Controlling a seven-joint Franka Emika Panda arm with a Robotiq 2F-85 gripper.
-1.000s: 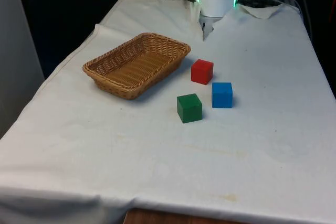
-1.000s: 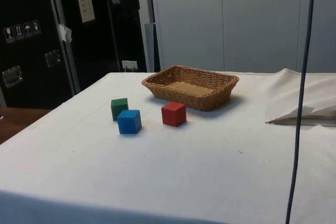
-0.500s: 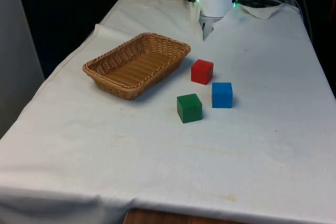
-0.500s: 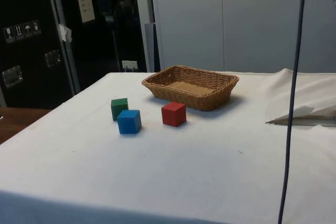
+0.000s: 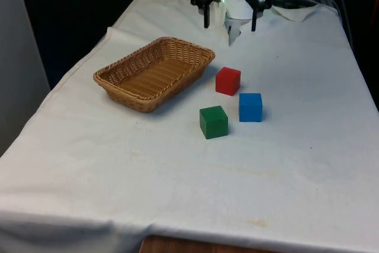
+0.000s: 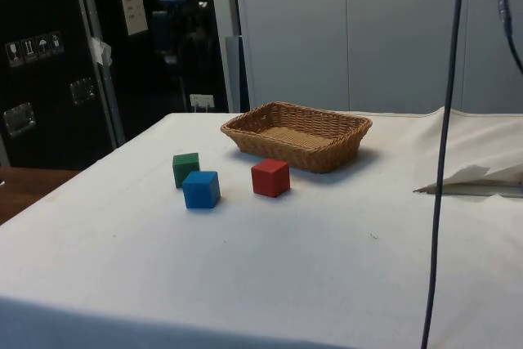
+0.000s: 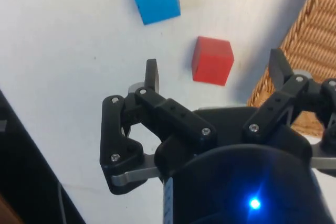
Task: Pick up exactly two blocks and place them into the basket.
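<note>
Hovering open at the front view's top centre, the gripper [image 5: 230, 16] could nudge the red block [image 5: 228, 81] against the wicker basket [image 5: 118, 82], spoiling its grasp.

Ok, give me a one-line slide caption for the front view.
Open tool hangs above the table's far end; red, blue and green blocks sit beside the basket.

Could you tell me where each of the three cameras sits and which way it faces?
Front view: looks along the table; black two-finger gripper hangs open beyond the woven wicker basket.
Side view: from the table's side, towards dark cabinets; green wooden cube farthest from the lens.
Wrist view: on the wrist, looking down past the gripper.
All share the red wooden cube and blue wooden cube.
</note>
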